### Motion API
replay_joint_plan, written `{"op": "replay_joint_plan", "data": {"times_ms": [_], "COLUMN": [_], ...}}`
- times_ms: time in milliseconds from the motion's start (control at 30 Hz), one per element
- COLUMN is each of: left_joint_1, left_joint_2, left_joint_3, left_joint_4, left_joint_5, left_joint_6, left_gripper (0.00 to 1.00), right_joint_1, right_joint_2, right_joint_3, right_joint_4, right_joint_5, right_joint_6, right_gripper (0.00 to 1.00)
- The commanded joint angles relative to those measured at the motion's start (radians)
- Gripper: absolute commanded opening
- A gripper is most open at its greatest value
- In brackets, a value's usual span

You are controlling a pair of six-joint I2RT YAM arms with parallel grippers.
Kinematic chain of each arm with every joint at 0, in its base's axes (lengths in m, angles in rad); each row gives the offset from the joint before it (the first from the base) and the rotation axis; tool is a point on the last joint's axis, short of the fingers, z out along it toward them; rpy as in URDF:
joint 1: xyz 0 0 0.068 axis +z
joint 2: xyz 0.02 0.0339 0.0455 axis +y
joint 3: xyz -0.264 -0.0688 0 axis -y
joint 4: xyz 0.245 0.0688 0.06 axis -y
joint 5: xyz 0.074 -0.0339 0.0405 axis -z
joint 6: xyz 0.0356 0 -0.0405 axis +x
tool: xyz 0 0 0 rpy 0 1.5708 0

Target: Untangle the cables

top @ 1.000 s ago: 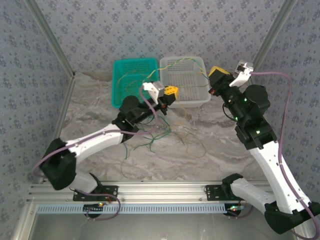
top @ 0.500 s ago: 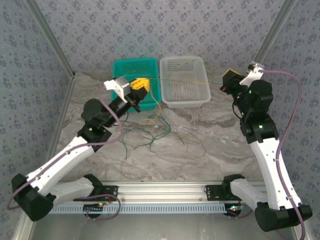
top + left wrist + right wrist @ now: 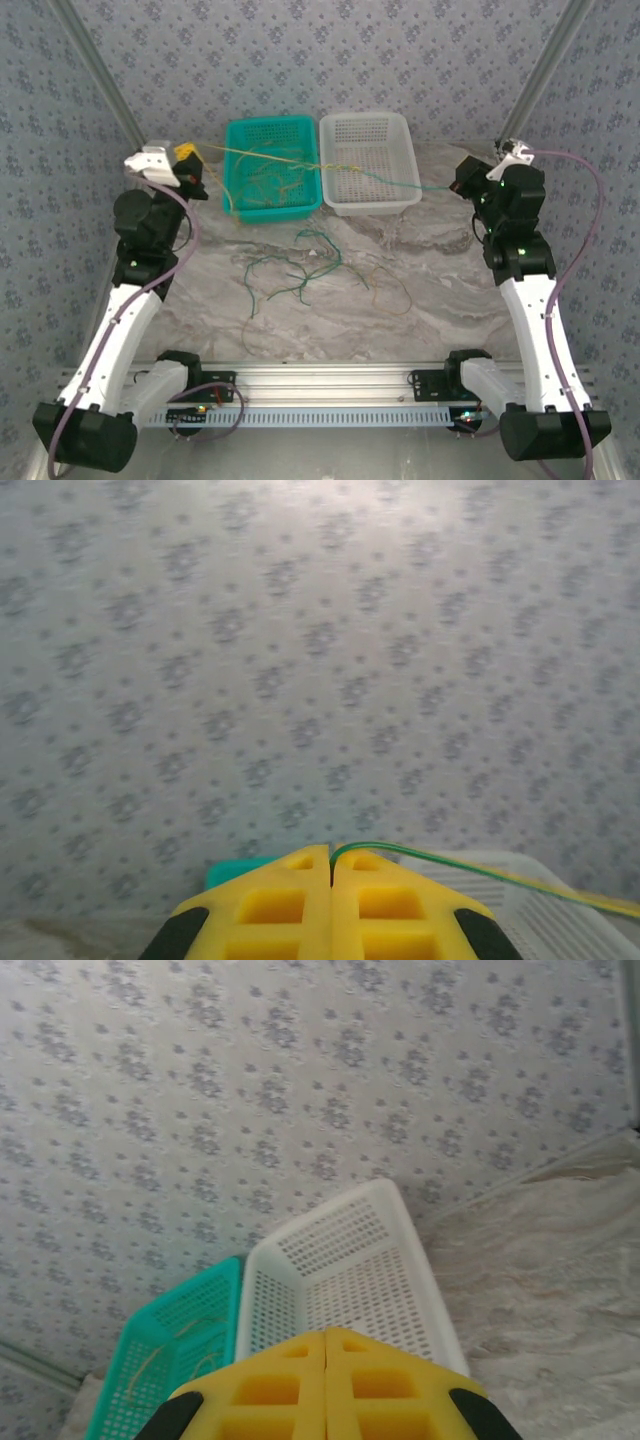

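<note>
Spanning the space between the two arms, a taut cable (image 3: 380, 176) ran as a thin green and yellowish line above the teal basket (image 3: 270, 123) and the white basket (image 3: 365, 117). The left end effector (image 3: 195, 165), high at the far left, was pinched narrow on that taut cable. Its wrist view showed the yellow fingers (image 3: 270, 905) pressed together, with the green strand coming out of the seam and trailing off to the right. The right end effector (image 3: 462, 186), high at the far right, was likewise clamped tight, and the overhead view showed the line's other end meeting it. The loose cables (image 3: 300, 265), green and tan, lay curled on the marbled tabletop (image 3: 450, 280) just in front of the baskets. A few tan strands lay inside the teal basket.
</note>
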Motion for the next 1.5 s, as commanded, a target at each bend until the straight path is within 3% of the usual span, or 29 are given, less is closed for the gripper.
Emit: {"op": "replay_joint_plan", "data": {"times_ms": [0, 300, 567, 700, 833, 1133, 1467], "left_joint_1": [0.083, 0.196, 0.278, 0.273, 0.175, 0.098, 0.086], "left_joint_2": [0.014, 0.045, 0.098, 0.119, 0.127, 0.232, 0.594], "left_joint_3": [0.036, 0.06, 0.12, 0.167, 0.227, 0.436, 1.017], "left_joint_4": [-0.011, 0.018, -0.048, -0.05, -0.067, -0.091, -0.141], "left_joint_5": [-0.071, -0.111, -0.085, 0.057, 0.096, 0.168, 0.279], "left_joint_6": [-0.074, -0.119, -0.144, -0.184, -0.118, -0.095, -0.147], "left_gripper": [0.0, 0.0, 0.0, 0.0, 0.0, 0.0, 0.0], "right_joint_1": [-0.062, -0.26, -0.381, -0.376, -0.346, -0.218, -0.178], "right_joint_2": [-0.032, -0.08, -0.075, -0.082, -0.087, -0.127, -0.119], "right_joint_3": [-0.003, -0.032, -0.07, -0.09, -0.068, -0.007, -0.017], "right_joint_4": [-0.092, -0.216, -0.194, -0.106, -0.07, -0.087, -0.086], "right_joint_5": [0.117, 0.186, 0.08, -0.036, -0.109, -0.015, 0.024], "right_joint_6": [0.039, 0.166, 0.186, 0.187, 0.159, 0.123, 0.116], "right_gripper": [0.0, 0.0, 0.0, 0.0, 0.0, 0.0, 0.0]}}
